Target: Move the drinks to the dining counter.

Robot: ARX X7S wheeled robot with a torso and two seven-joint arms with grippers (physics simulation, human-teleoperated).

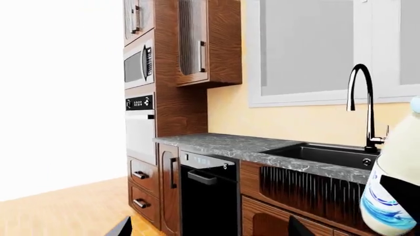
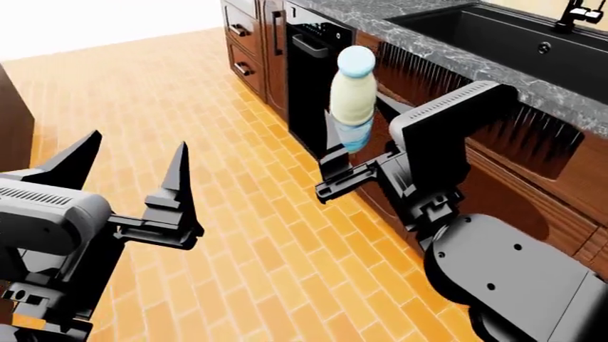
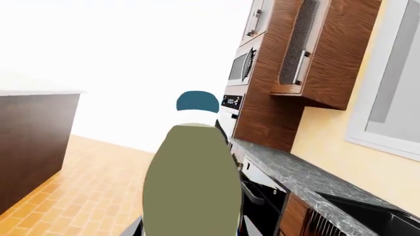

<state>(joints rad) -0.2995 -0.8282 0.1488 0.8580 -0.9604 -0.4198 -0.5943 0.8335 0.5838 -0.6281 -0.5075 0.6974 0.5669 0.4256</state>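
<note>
My right gripper (image 2: 344,158) is shut on the slim milky-white bottle (image 2: 352,100) with the light blue cap and holds it upright in the air over the floor, in front of the dark marble counter. The bottle fills the right wrist view (image 3: 194,177), and its labelled side shows in the left wrist view (image 1: 392,189). My left gripper (image 2: 133,171) is open and empty over the floor, its fingertips (image 1: 122,228) wide apart. The dining counter (image 3: 39,92), white-topped with a dark brown base, stands off to one side. The purple can and the orange-yellow can are out of view.
The dark grey marble counter (image 2: 532,85) with black sink (image 1: 328,153) and black faucet (image 1: 365,98) runs along the wall. Below it are a black dishwasher (image 2: 314,64) and wooden drawers (image 1: 143,189); an oven and microwave (image 1: 139,64) stand beyond. The floor (image 2: 238,214) is orange brick.
</note>
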